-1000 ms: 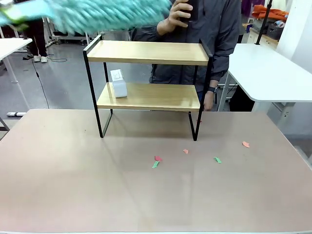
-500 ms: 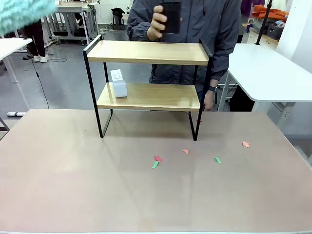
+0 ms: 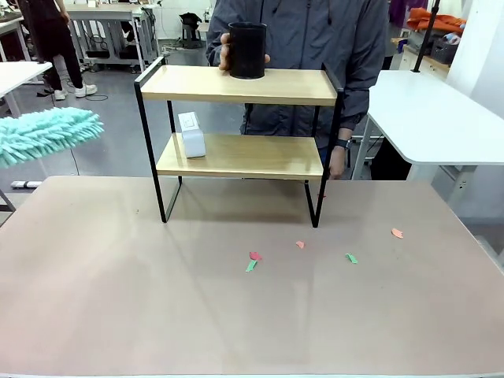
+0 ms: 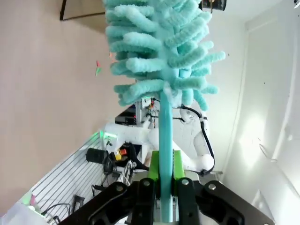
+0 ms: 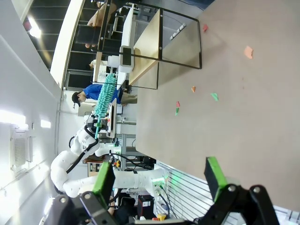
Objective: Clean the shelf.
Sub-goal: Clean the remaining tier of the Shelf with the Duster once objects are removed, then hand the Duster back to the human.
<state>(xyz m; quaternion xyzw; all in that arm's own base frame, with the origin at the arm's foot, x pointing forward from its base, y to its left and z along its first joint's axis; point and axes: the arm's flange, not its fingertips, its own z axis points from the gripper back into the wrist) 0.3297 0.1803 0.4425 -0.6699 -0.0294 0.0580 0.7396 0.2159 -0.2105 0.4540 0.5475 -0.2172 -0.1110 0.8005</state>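
The shelf stands at the table's far side, two light wooden boards in a black frame. It lies sideways in the right wrist view. A fluffy teal duster hangs left of the shelf, apart from it, at the height of the lower board. My left gripper is shut on the duster's teal handle, with the duster head pointing away. My right gripper is open over the table, nothing between its fingers. A person's hand holds a black cup on the top board.
A small white box stands on the lower board's left end. Red, orange and green paper scraps lie on the table in front of the shelf. The person stands right behind the shelf. White tables flank the sides.
The duster swung from above the shelf's top board to the left and down, clear of the shelf. The person's hand lowered the black cup onto the top board.
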